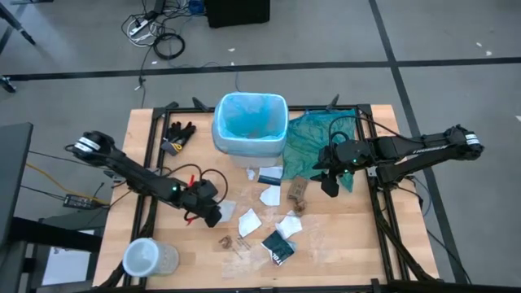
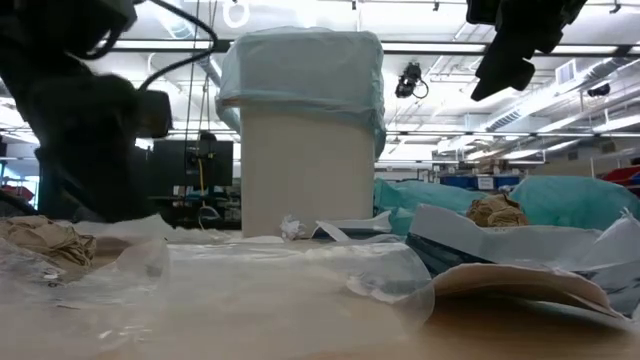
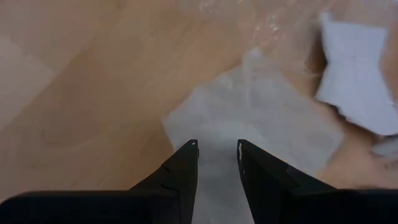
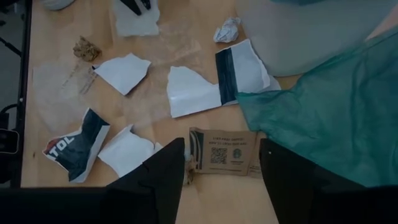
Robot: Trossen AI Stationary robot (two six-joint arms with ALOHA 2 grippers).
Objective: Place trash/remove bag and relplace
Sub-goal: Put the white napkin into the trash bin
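Trash [image 1: 269,221] is lying scattered across your surface [image 1: 358,244] in front of the bin [image 1: 250,126], which is wearing the light blue bag [image 1: 248,114] over its rim. Your left hand [image 1: 213,213] is hovering low over a white tissue scrap [image 3: 249,118], fingers spread and empty. Your right hand [image 1: 330,185] is hanging spread above a brown printed paper piece [image 4: 222,151], beside the teal-green plastic [image 1: 321,134].

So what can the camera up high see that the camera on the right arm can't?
Only the high view: black gloves, a clear round plastic tub, the left gripper low over white paper. Only the right wrist view: the code printed on the brown cardboard sleeve. Both: the dark black-teal wrapper, the teal-green plastic bag, the open right gripper.
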